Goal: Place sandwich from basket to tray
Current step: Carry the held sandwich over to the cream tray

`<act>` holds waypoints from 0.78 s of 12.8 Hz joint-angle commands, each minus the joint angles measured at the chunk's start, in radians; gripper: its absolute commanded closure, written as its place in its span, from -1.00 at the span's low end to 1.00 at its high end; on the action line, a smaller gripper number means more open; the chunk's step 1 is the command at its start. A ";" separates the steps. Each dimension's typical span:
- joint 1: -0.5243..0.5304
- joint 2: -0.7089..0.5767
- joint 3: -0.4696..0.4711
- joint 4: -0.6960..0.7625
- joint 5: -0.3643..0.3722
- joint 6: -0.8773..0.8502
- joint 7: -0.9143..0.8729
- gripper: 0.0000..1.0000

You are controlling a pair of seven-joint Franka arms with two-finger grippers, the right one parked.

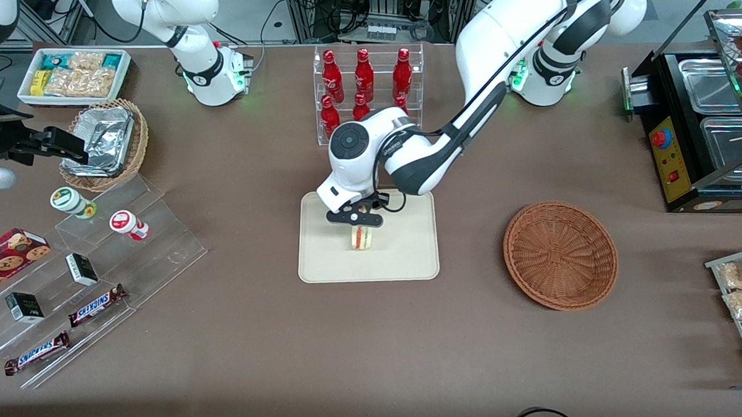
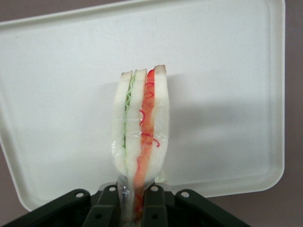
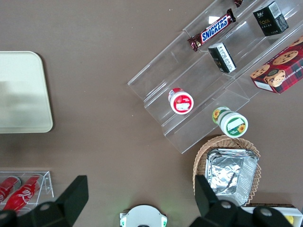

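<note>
The basket (image 1: 560, 255) lies toward the working arm's end of the table (image 1: 366, 356) and holds nothing. The hand (image 1: 360, 223) is over the tray (image 1: 406, 259), its fingers (image 2: 154, 208) closed on the sandwich (image 1: 361, 238), which stands on its edge over the tray's middle. Bare tray surface shows all around it. Whether the sandwich touches the tray, I cannot tell.

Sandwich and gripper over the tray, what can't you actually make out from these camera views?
- Whether the sandwich touches the tray: front view, the gripper covers its top; wrist view gives no height.
- The sandwich's gripped end: wrist view, hidden between the fingers.
- The middle of the tray's edge nearest the gripper: wrist view, hidden by the gripper body.
- Most of the tray: right wrist view, cut off by the frame edge.
</note>
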 commanded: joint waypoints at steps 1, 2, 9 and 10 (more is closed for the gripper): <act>-0.026 0.022 0.014 0.030 0.018 -0.012 -0.014 1.00; -0.026 0.030 0.014 0.030 0.018 -0.010 -0.015 1.00; -0.022 0.050 0.054 0.026 0.021 -0.014 -0.063 1.00; -0.023 0.050 0.055 0.024 0.021 -0.014 -0.063 1.00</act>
